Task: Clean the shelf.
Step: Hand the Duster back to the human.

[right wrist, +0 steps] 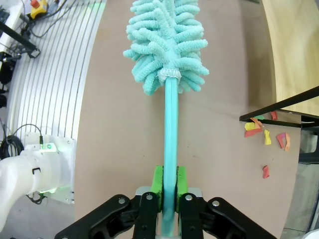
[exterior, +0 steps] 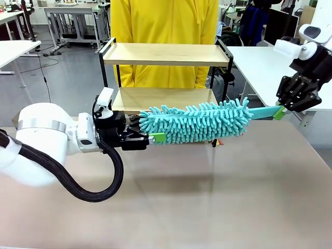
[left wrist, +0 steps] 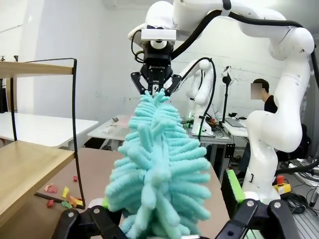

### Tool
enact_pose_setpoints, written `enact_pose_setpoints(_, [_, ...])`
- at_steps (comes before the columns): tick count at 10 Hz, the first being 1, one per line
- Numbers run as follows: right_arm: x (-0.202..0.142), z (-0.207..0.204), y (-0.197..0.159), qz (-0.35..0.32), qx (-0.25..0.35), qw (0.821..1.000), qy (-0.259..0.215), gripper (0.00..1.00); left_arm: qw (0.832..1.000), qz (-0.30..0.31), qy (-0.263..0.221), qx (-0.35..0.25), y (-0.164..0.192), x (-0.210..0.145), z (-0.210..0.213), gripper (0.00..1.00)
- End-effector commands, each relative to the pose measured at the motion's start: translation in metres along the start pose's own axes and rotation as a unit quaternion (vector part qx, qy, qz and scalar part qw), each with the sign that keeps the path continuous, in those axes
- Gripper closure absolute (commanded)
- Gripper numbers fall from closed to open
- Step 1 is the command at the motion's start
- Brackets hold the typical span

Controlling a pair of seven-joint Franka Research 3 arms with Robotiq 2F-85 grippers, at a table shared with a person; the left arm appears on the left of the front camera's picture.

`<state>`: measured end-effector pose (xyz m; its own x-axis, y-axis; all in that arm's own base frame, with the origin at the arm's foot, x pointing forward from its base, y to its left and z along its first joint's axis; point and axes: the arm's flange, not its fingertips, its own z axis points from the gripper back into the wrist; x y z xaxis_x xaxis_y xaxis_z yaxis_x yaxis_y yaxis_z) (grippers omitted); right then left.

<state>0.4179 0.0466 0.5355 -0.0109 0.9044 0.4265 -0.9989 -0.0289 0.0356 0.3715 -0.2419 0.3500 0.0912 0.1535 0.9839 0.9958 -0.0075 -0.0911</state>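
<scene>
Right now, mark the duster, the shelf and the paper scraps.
duster [exterior: 199, 123]: front view, middle of the fluffy teal head.
shelf [exterior: 166, 54]: front view, bare top board.
paper scraps [right wrist: 266, 134]: right wrist view, yellow scrap by the shelf's leg.

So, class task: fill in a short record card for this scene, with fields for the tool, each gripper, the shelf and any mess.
tool: teal fluffy duster, held level above the table
right gripper: shut on the duster's handle
left gripper: at the duster's fluffy tip, jaws either side, grip unclear
shelf: both boards bare, person behind
mess: coloured paper scraps on the table by a shelf leg
</scene>
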Motion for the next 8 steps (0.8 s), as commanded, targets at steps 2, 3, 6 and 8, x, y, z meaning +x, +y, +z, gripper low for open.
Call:
enact_pose_setpoints(2, [-0.0009,0.0019,-0.0005,0.002,-0.002,1.000,-0.001,0.87,1.000,0.001,0.003,-0.028,0.0002,-0.0032,-0.0020,0.56])
enact_pose_setpoints(3, [-0.0009,0.0019,-0.0005,0.002,-0.002,1.000,-0.001,0.87,1.000,-0.005,0.004,-0.029,-0.0002,-0.0018,-0.0015,1.00])
enact_pose_setpoints(6, [-0.0009,0.0019,-0.0005,0.002,-0.002,1.000,-0.001,0.87,0.999,-0.014,0.005,-0.036,-0.0029,-0.0001,0.0008,1.00])
enact_pose_setpoints(8, [-0.0009,0.0019,-0.0005,0.002,-0.002,1.000,-0.001,0.87,0.999,-0.018,0.005,-0.037,-0.0062,0.0007,0.0037,1.00])
